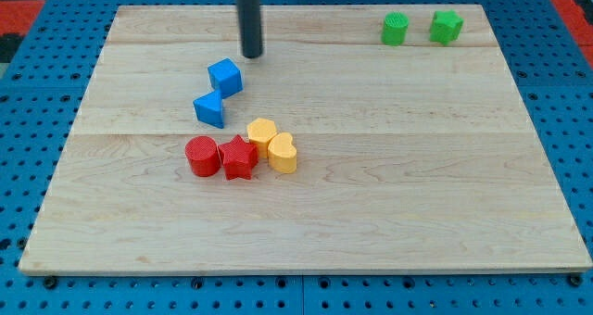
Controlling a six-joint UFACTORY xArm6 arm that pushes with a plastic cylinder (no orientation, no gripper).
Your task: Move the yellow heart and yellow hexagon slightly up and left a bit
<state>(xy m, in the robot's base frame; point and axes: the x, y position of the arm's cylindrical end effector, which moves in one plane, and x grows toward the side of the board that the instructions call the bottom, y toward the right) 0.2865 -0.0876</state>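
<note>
The yellow hexagon (262, 133) and the yellow heart (283, 153) sit touching each other near the middle of the wooden board (445, 167). The hexagon also touches a red star (239, 157) on its left. My tip (252, 55) is the lower end of a dark rod that comes down from the view's top. It stands well above the yellow pair, a little to the view's left of them. It is just up and right of a blue cube (225, 77) and touches no block.
A second blue block (210, 108) lies below the blue cube. A red cylinder (201, 156) touches the red star's left side. Two green blocks (396, 28) (446, 26) sit at the board's top right. Blue pegboard (28, 120) surrounds the board.
</note>
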